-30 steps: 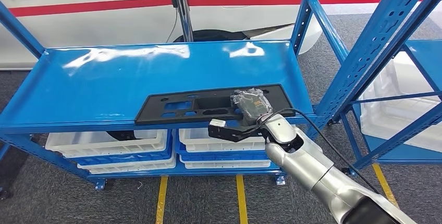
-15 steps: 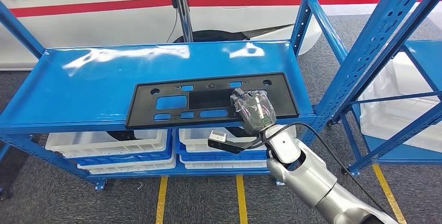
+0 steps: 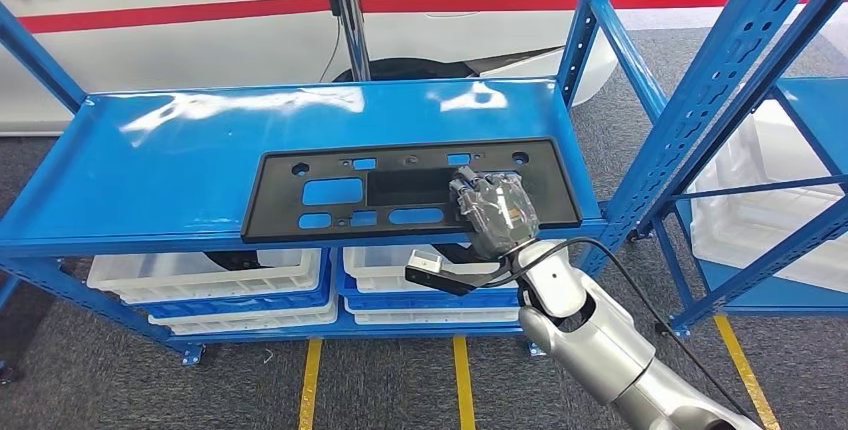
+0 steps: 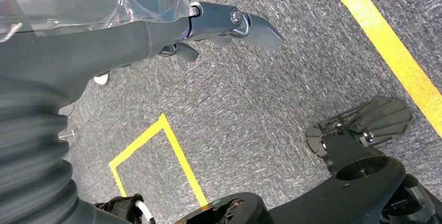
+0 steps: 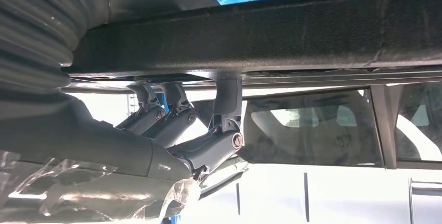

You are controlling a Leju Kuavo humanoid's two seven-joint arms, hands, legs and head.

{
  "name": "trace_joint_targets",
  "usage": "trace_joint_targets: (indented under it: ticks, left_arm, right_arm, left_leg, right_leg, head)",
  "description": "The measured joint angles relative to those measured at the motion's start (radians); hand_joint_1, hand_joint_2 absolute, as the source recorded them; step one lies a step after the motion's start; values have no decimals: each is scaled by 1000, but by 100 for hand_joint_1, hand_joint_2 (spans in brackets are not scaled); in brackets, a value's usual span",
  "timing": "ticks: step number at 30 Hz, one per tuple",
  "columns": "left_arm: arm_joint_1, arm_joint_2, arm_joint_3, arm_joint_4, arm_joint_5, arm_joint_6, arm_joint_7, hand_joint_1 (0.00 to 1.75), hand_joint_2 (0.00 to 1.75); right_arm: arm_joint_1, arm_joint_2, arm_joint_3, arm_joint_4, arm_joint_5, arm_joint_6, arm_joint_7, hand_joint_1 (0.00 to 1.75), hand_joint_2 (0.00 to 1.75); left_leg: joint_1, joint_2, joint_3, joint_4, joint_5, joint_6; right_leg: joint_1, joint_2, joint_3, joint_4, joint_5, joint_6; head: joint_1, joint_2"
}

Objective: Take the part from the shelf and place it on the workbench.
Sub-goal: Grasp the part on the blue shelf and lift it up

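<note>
Gripping black part over blue shelf, right hand fingers clamped, left hand fingers apart over grey carpet.

No readable text, labels or numbers anywhere.

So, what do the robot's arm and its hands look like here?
The right arm is silver with rounded segments; a black cable runs along it. The right hand is dark grey under clear plastic film. The left hand has a grey ribbed cover, the same film, and dark metallic fingers.
</note>
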Motion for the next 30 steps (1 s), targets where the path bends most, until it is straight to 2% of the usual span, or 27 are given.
trace_joint_targets:
  ticks: [17,24,25,26,27,28,30]
  left_arm:
    - [-1,-2,0,0,6,-22,-7,0,175]
    - [-6,-2,1,0,4,-26,-7,0,175]
    - [-7,-3,1,0,3,-26,-7,0,175]
    - [-8,-4,1,0,3,-27,-7,0,175]
    - [-10,-5,1,0,3,-27,-6,0,175]
    - [-12,-6,1,0,2,-27,-6,0,175]
    - [-15,-6,1,0,0,-29,-4,0,175]
  right_arm:
    - [2,-11,-8,-29,9,2,-9,175,175]
    - [1,-11,-9,-40,22,13,-9,175,175]
    - [1,-11,-9,-41,23,13,-8,175,175]
    - [1,-11,-9,-42,24,13,-8,175,175]
    - [0,-11,-10,-43,25,12,-8,175,175]
    - [0,-12,-10,-44,25,12,-8,175,175]
    - [1,-13,-10,-46,25,12,-8,175,175]
  left_leg:
    - [0,0,1,0,0,0]
    - [-5,0,-1,10,-10,16]
    - [-2,1,2,6,-8,19]
    - [1,2,5,1,-6,22]
    - [5,4,9,-4,-3,24]
    - [9,5,12,-8,-1,26]
    - [10,7,12,-9,0,28]
  right_leg:
    - [0,0,1,0,0,0]
    - [-5,0,5,-3,-2,8]
    - [-5,0,6,-2,-5,11]
    - [-5,0,4,6,-14,14]
    - [-4,-1,-6,33,-35,17]
    - [-4,-1,-27,82,-67,20]
    - [-9,-2,-97,230,-137,28]
  head:
    - [0,0]
    - [0,0]
    - [0,0]
    - [0,0]
    - [0,0]
    - [0,0]
    - [0,0]
